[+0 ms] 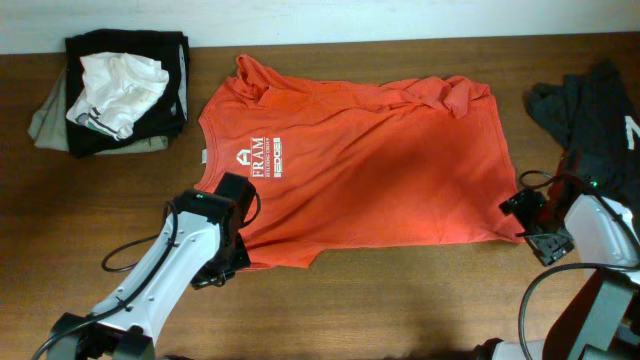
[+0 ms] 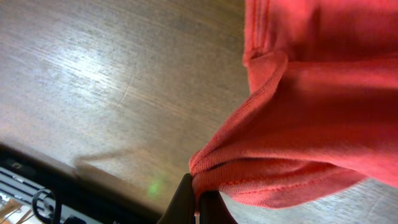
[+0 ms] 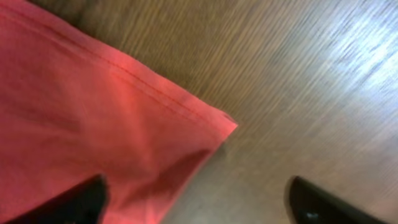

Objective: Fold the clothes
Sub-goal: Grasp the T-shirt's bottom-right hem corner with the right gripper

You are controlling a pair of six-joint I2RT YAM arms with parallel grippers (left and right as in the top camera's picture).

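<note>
Red-orange T-shirt (image 1: 360, 170) spread open on wooden bench (image 1: 400, 310), no fold made yet; left end effector (image 2: 198, 202) clenched on its front-left edge, right end effector (image 3: 196, 190) released, jaws wide astride the front-right hem corner.

White arms (image 1: 160, 270), black joints (image 1: 232, 200), black cables (image 1: 523, 320).

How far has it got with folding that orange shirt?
Barely begun. Done: the T-shirt lies spread out on the table, no fold made. In hand: the left gripper pinches one edge; the right gripper stands open over the hem corner. Left: every fold.
</note>
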